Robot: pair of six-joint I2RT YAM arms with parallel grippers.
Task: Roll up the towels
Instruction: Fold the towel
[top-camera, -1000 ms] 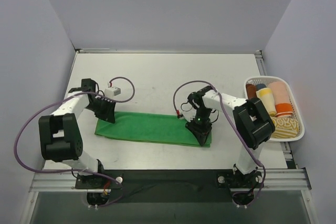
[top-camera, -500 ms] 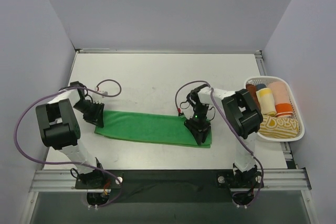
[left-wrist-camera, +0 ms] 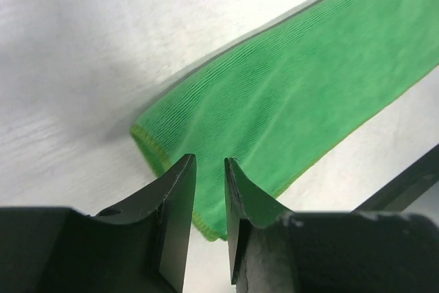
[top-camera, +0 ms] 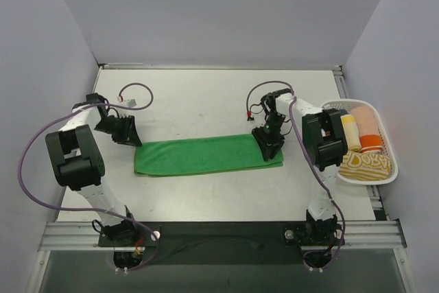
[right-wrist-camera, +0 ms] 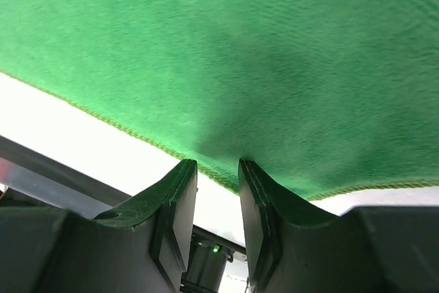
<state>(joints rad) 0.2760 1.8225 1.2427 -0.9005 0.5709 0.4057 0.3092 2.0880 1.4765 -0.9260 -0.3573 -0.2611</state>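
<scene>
The bright green towel (top-camera: 206, 156) lies flat on the table as a long folded strip, running left to right. My left gripper (top-camera: 129, 132) hangs just beyond the strip's left end; in the left wrist view its jaws (left-wrist-camera: 210, 166) stand slightly open above that end of the towel (left-wrist-camera: 309, 80), with nothing between them. My right gripper (top-camera: 269, 145) is over the strip's right end. Seen from the right wrist, it (right-wrist-camera: 217, 166) is a little open at the towel's hemmed edge (right-wrist-camera: 240, 53) and holds nothing. A pale yellow rolled towel (top-camera: 348, 130) lies in the basket.
A white slatted basket (top-camera: 370, 182) at the right table edge holds several rolled towels. Purple cables loop over the table near each arm, one at the back left (top-camera: 134, 94). Grey walls close in the left, back and right sides.
The green strip has shifted toward the back and swung level. The right gripper moved back along with the strip's right end. The left gripper moved left and back, off the towel's left end.
</scene>
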